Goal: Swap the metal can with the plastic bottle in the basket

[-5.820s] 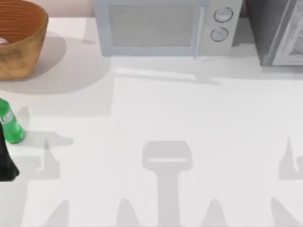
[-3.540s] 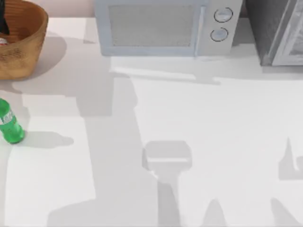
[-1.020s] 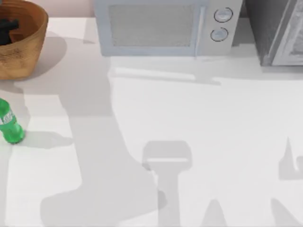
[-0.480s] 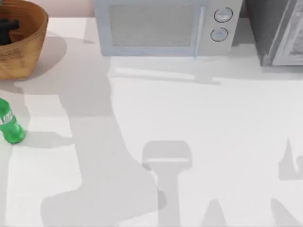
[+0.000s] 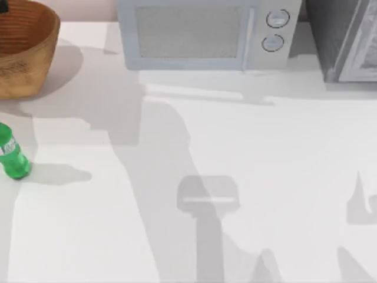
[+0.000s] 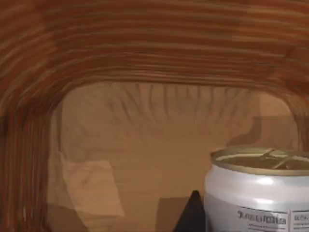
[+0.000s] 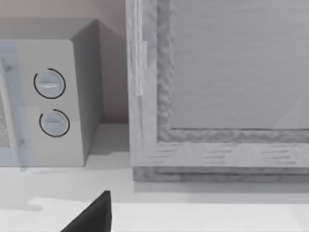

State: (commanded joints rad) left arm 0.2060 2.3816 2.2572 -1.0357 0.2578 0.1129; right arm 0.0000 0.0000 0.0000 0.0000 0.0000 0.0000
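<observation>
Left hand (image 5: 3, 6) lifted toward basket (image 5: 41, 41) rim since 0.5 s ago | grasping metal can (image 6: 258, 193), apparently | step: extract can | next: set on tabletop (image 5: 235, 147), fetch plastic bottle (image 5: 12, 152)

- Even, bright light falls on the white counter (image 5: 265, 153), without glare.
- Soft grey arm shadows cross it.
- The bottle (image 5: 12, 152) and basket (image 5: 29, 56) cast shadows rightward.
- The basket's inside is dimmer.
</observation>
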